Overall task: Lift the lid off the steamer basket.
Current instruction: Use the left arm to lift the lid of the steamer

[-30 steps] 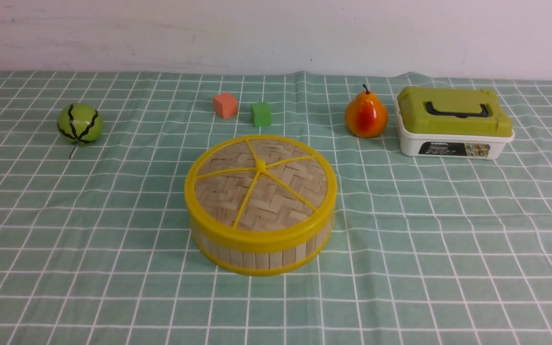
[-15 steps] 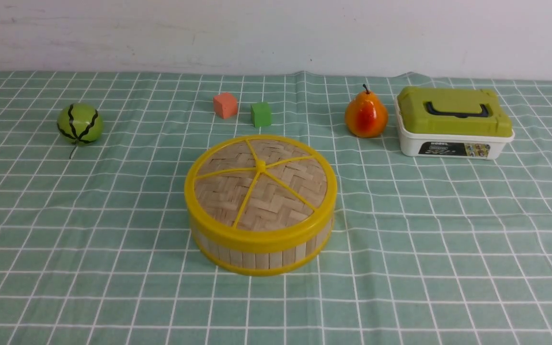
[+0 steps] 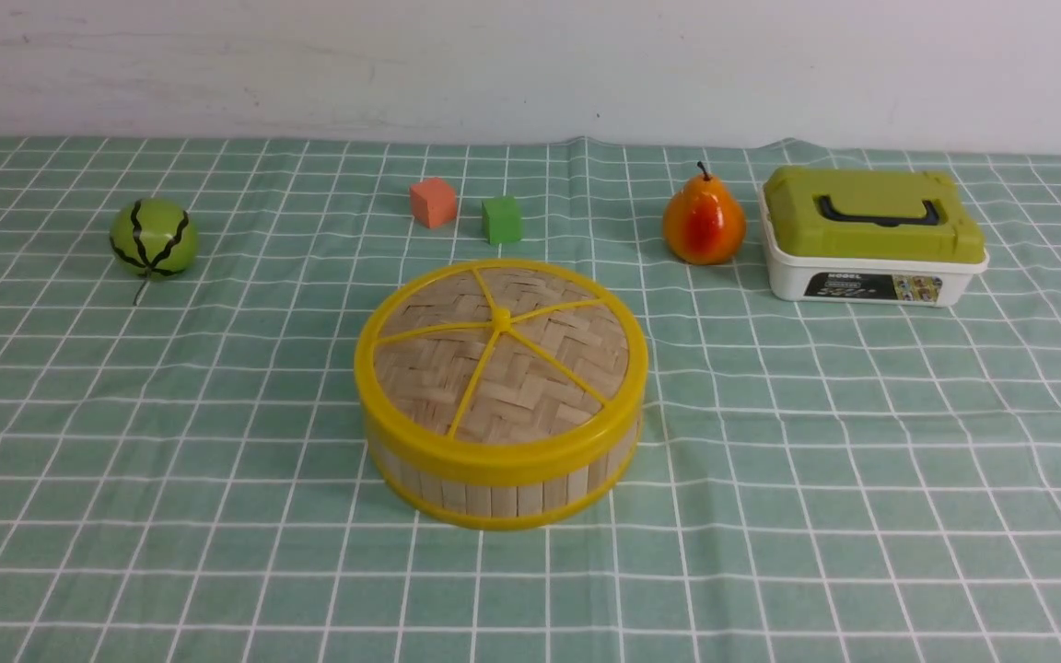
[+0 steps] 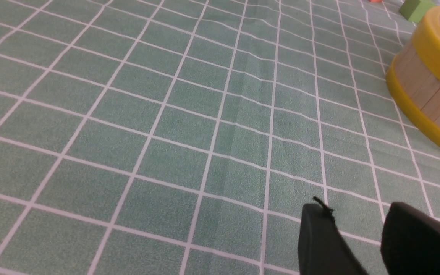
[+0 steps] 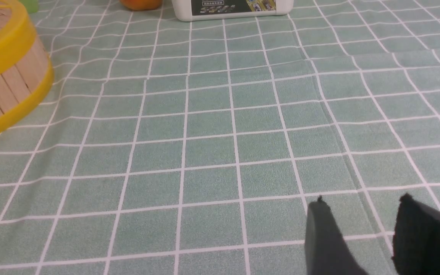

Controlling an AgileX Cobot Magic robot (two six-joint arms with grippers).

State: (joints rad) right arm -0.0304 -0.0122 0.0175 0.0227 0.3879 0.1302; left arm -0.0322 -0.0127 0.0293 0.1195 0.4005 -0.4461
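"So, where does the lid sit now?"

"The lid (image 3: 501,354) is closed on the steamer basket (image 3: 494,488), in the middle of the checked cloth (image 3: 125,460). Behind it, from left to right, are a toy melon (image 3: 153,238) far away, an orange cube (image 3: 432,202), a green cube (image 3: 501,219) just beside that, a pear (image 3: 703,224), and a white box (image 3: 871,276) just beside the pear."

"What could go wrong from here?"

"The yellow rim looks thick and smooth, and it fits over the basket wall. If I pinch only one edge, I think the lid may tilt and jam. Or the whole basket may rise with it and then drop. The centre knob is small, so my fingers may slip from it. A sideways push could also slide the basket on the cloth."

"And your arms?"

"Both seem low over the cloth and do not show in the front view. My left gripper (image 4: 357,210) waits left of the basket, jaws parted and empty. My right gripper (image 5: 363,200) waits on the right side, also parted and empty. Neither touches the basket."
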